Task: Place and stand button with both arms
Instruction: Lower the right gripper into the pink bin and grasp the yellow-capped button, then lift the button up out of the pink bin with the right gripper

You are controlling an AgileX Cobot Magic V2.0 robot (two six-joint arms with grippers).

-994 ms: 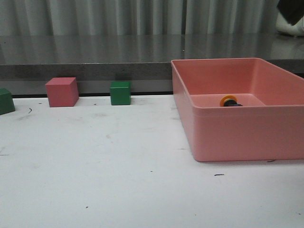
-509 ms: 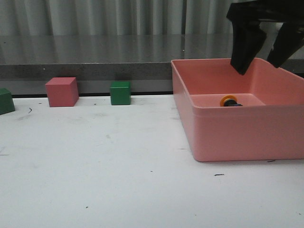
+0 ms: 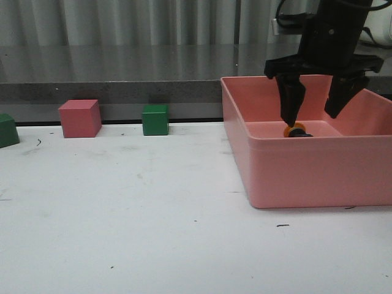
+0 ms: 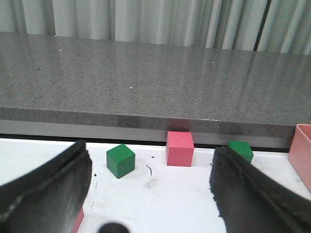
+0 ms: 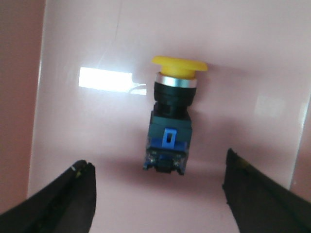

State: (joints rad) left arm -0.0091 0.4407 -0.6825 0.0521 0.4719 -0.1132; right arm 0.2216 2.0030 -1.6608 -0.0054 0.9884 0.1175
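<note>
While its 2 fingers stand spread wide with nothing between them, the right gripper [image 3: 315, 113] hangs inside the pink bin [image 3: 306, 174] at the right of the front view, one fingertip just above the button [image 3: 294, 130]. On the right wrist view the button [image 5: 171, 121] lies on its side on the bin floor, yellow cap toward the top of the frame, black body and blue terminal block toward the bottom, both fingers clear of it at the lower corners. Wide apart too are the fingers of the left gripper [image 4: 150, 194], holding nothing, at the bottom of the left wrist view. Against the grey ledge [image 3: 110, 73] at the upper left of the front view sit a pink cube [image 3: 79, 118] and 2 green cubes [image 3: 155, 120] on the white table [image 3: 122, 214].
</note>
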